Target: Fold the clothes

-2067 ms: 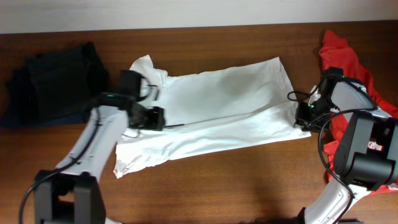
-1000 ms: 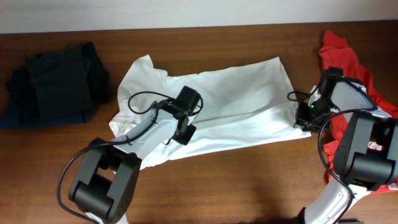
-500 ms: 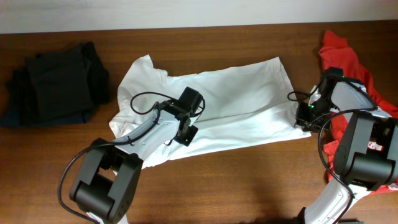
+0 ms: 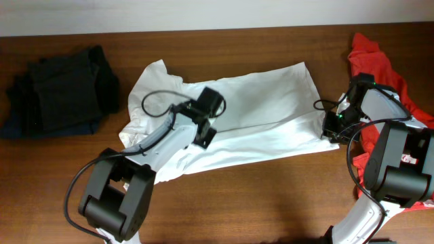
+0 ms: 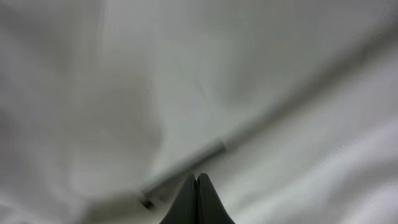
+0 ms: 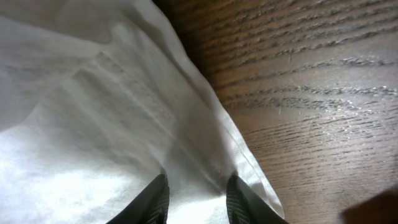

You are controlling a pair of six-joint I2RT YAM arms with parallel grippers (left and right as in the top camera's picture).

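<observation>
— Wooden table (image 4: 271, 196), stock check. Nearest item?
— White T-shirt (image 4: 264, 102), spread mid-table, one long crease, sleeve loose; fold judged barely begun. Left gripper (image 5: 196, 186): fingers closed tip to tip over its middle; whether cloth is pinched, cannot tell. Right gripper (image 6: 196, 193): narrowly parted, astride the hem corner.
— Farther back?
— Red T-shirt (image 4: 380, 57), heaped far right, unfolded. Dark garments (image 4: 61, 88), stacked far left.

Plain white T-shirt (image 4: 264, 102); red T-shirt (image 4: 380, 57); black pile of clothes (image 4: 64, 88), dark blue beneath; brown wood-grain table (image 4: 271, 196).
</observation>
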